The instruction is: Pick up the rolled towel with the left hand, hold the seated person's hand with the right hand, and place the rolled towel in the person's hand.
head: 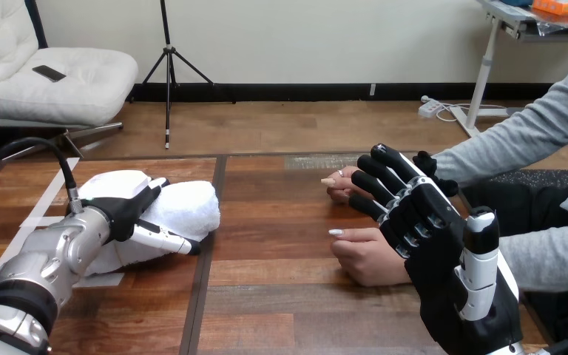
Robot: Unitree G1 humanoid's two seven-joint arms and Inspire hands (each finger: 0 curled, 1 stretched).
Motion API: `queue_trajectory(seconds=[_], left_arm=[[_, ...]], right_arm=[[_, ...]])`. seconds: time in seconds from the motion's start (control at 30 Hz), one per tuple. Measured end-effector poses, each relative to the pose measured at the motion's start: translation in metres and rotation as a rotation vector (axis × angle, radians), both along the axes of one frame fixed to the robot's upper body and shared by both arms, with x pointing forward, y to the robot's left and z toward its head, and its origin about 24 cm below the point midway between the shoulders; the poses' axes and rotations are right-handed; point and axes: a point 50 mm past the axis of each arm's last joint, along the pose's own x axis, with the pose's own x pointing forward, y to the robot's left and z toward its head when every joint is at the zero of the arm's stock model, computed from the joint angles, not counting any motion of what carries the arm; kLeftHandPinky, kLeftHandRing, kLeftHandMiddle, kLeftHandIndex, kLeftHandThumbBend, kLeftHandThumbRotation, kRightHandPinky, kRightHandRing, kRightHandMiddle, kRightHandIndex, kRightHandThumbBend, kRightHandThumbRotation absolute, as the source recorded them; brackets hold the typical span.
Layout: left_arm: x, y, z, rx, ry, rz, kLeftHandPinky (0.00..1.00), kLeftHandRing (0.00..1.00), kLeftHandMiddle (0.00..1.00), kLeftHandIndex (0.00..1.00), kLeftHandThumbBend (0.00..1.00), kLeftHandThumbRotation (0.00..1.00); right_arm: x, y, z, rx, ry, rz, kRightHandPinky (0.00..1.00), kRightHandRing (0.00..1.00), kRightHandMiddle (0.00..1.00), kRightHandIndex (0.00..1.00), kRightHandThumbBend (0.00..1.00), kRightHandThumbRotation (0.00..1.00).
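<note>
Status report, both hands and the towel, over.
Left hand open round rolled towel, on table. Right hand open beside person's hands, no grasp. Nothing between.

So a white padded chair is sitting back left, black tripod is standing on the wood floor by a pale wall.

Inspector: Towels, counted?
Clerk: One rolled towel, white.
Inspector: Robot hands?
Clerk: Two entered: the left hand and the right hand.
Inspector: The person's hands?
Clerk: Two, both at the view's right: the person's farther hand and the person's nearer hand.
Inspector: Surfaces bearing them?
Clerk: One wooden surface.
Inspector: Tape marks?
Clerk: White tape strips beside the left arm. Number cannot be told, as the arm covers part.
</note>
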Motion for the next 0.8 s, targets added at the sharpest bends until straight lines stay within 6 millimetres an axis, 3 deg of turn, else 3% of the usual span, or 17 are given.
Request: queue_trajectory(seconds=[0.8], left_arm=[[0.0000, 0.0002, -0.0004, 0.002, 0.005, 0.005, 1.00, 1.00, 1.00, 0.99, 1.00, 0.67]], right_arm=[[0.0000, 0.0003, 0.0002, 0.001, 0.000, -0.001, 0.88, 0.91, 0.89, 0.88, 0.80, 1.00]])
